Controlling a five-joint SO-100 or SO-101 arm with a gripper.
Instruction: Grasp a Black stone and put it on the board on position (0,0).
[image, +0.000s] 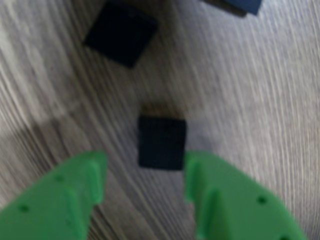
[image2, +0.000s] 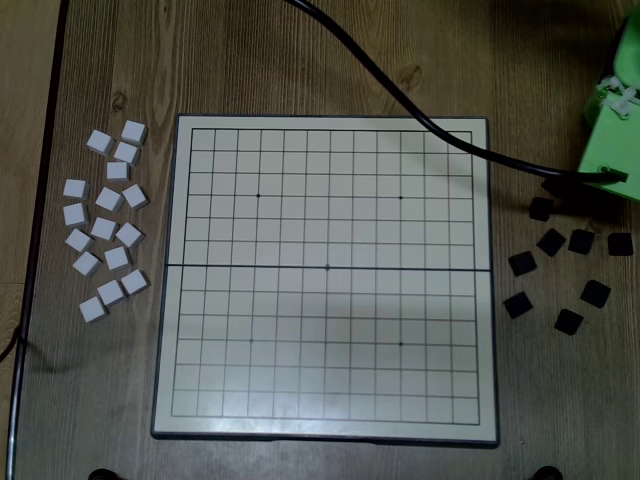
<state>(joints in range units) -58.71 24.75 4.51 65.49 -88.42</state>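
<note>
We see the wooden table (image2: 330, 60) first, grey-brown and streaked with grain, and on it the board (image2: 325, 420), a large cream-white square with thin black grid lines, a dark grey rim and a dark fold seam running across its middle in the overhead view. Five small dots mark crossings, and the seam cuts through the one at position (0,0) (image2: 328, 267), which lies bare. A dark cable (image2: 400, 95) sweeps over the board's upper right corner toward the green arm (image2: 612, 110) at the right edge of the overhead view. To the left of the board we count a loose cluster of white tiles (image2: 105, 220); to the right, black tiles (image2: 560, 265) lie scattered, apart from one another. In the wrist view the gripper (image: 145, 172) shows two green fingers (image: 75, 195) spread wide, holding nothing. Just ahead of the gap between their tips lies the Black stone (image: 161, 142), a small flat matte square with squared corners, flat on the wood and touching neither finger. Another black tile (image: 121, 32) rests farther off, turned at an angle, and the picture is too blurred for finer detail.
</note>
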